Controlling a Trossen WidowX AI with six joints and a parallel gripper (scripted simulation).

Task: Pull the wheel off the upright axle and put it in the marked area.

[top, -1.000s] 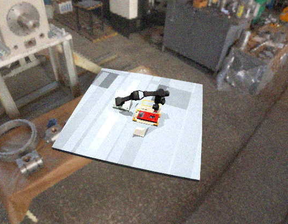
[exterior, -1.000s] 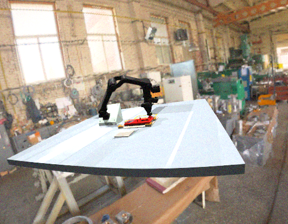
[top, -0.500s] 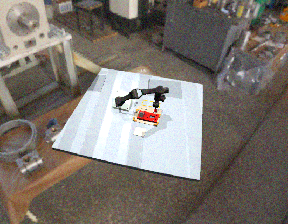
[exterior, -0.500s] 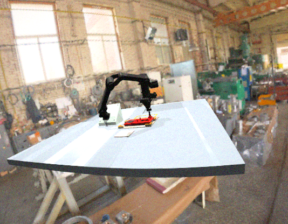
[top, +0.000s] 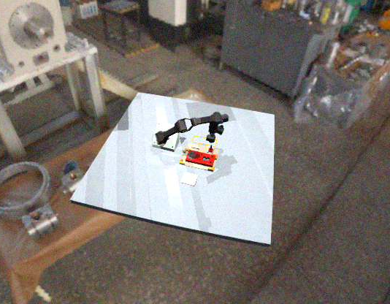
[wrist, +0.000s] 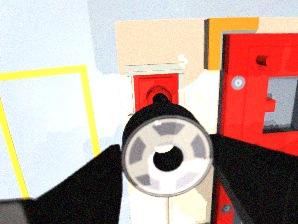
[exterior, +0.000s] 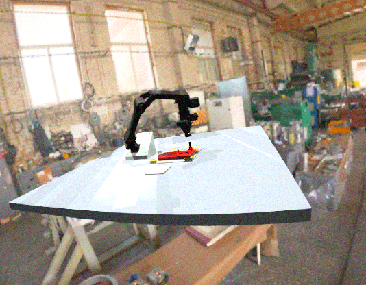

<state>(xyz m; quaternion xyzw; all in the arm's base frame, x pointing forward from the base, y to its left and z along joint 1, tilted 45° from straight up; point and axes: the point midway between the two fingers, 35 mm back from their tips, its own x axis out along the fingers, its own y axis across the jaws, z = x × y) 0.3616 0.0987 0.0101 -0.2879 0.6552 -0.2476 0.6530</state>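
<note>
Gripper (top: 211, 139) (exterior: 188, 135) (wrist: 164, 148) closed on the wheel, a black-sided round wheel with a pale spoked face and a centre hole (wrist: 134, 155); wheel is up in the air, pinched across its sides between two black fingers. It looks free of the axle: a thin black upright axle (top: 211, 146) (exterior: 190, 144) (wrist: 160, 97) on a small red base stands below the fingertips, gap visible in the exterior view.

Relation that matters: target is the yellow rectangular outline (top: 193, 139) (wrist: 91, 115) on the pale blue-grey table (top: 234, 204) (exterior: 233, 192) (wrist: 45, 30). In the top view it lies beside the gripper, reaching off to its left, on the far side of the red rectangular board (top: 201, 158) (exterior: 171, 155) (wrist: 242, 107). In the wrist view it's on the left, board on the right. Next move likely: carry sideways over the outline, then lower. Wheel's bore seems to run near vertical, so should go down flat. Only the one arm (top: 182, 125) (exterior: 157, 94), so no choice of nearer hand.

Risk: dropping early could catch the axle or the outline's edge.

Counts: one arm, one wheel, one axle, one outline, one red board, one flat cream square plate (top: 189, 179) (exterior: 157, 170) on the near side.
</note>
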